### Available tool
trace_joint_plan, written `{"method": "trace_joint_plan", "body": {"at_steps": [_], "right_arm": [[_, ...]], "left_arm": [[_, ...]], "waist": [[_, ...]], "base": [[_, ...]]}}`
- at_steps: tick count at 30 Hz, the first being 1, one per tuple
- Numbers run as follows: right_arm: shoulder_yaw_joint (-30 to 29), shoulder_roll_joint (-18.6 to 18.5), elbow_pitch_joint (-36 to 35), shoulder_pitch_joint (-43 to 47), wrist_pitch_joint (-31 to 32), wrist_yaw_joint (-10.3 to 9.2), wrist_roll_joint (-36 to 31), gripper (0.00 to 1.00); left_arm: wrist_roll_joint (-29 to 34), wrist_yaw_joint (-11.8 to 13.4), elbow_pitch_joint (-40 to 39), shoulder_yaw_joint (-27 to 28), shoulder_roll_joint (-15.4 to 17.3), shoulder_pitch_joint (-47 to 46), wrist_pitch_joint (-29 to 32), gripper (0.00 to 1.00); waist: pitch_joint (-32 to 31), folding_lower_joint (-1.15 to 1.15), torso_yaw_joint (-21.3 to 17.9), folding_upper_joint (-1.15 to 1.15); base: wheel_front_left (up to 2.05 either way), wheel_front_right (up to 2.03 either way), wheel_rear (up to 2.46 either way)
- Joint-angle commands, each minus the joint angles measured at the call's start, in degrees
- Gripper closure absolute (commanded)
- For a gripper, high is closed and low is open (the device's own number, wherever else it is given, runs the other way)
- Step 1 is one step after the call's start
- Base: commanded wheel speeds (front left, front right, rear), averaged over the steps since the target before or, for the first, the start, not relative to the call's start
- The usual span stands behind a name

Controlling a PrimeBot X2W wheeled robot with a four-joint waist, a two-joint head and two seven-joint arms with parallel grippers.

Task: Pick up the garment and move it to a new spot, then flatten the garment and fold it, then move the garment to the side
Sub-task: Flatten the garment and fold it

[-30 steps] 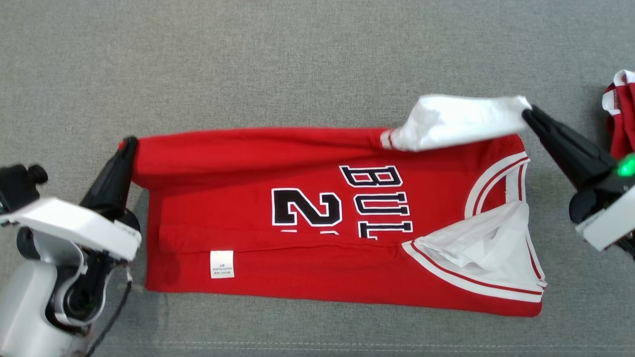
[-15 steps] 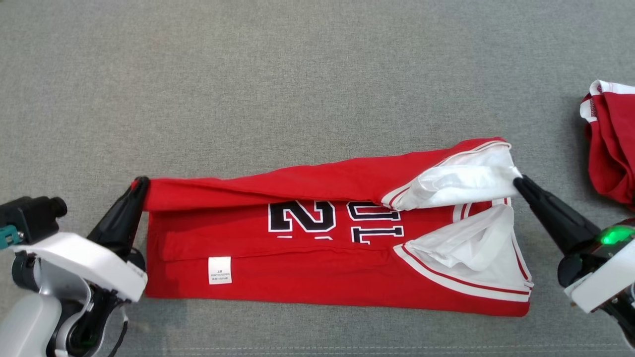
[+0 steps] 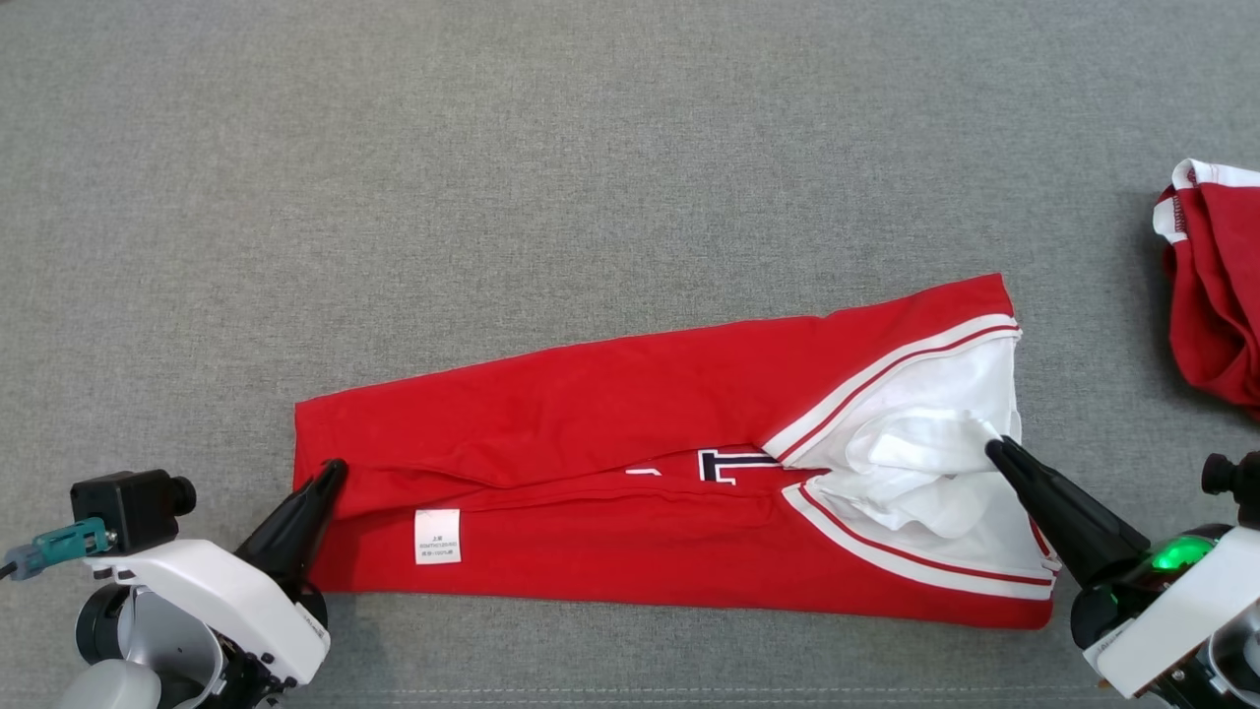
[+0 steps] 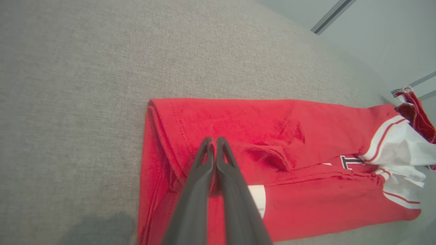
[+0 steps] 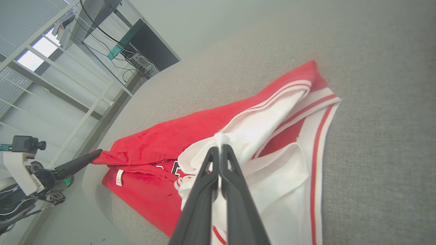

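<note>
The garment [image 3: 610, 414] is a red basketball jersey with white trim and black lettering, lying as a long narrow band on the grey surface. Its far long edge is folded over toward me, leaving just a sliver of lettering [image 3: 724, 465] showing. My left gripper [image 3: 333, 471] is shut on the red hem corner at the jersey's left end; in the left wrist view the gripper [image 4: 214, 140] pinches that red edge. My right gripper [image 3: 994, 448] is shut on white fabric at the jersey's right end, and the right wrist view shows the gripper [image 5: 220, 147] clamping a white fold.
A second red and white garment [image 3: 1216, 286] lies bunched at the right edge of the grey fabric surface [image 3: 591, 148]. A white label [image 3: 437, 537] shows on the jersey's near layer. The right wrist view shows the surface's edge, with shelving and cables [image 5: 102, 30] beyond.
Both grippers have carried the jersey's far edge toward me and lowered it over the near layer, covering most of the lettering. The head view has also shifted.
</note>
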Motion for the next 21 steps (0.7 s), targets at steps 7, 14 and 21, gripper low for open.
{"method": "trace_joint_plan", "body": {"at_steps": [7, 14, 21], "right_arm": [[-1.36, -0.05, 1.27, 3.83, 1.53, 0.0, -1.85, 0.0], [-9.62, -0.24, 2.93, 8.87, -0.09, 0.0, -3.92, 0.0], [-20.08, 6.62, 8.93, 11.93, -0.33, 0.0, -16.79, 0.0]], "left_arm": [[-0.76, 2.16, 0.03, 2.06, 2.55, -0.73, 2.0, 0.0], [6.95, 9.65, -5.7, 3.61, 5.41, 1.61, -2.56, 0.0], [14.64, 17.63, -13.38, 1.44, 3.08, 3.25, -6.39, 0.0]], "waist": [[-1.23, 0.0, -0.45, 0.0], [-4.11, 0.0, -0.39, 0.0], [-6.7, 0.0, -0.39, 0.0]], "base": [[0.0, 0.0, 0.0], [0.0, 0.0, 0.0], [0.0, 0.0, 0.0]]}}
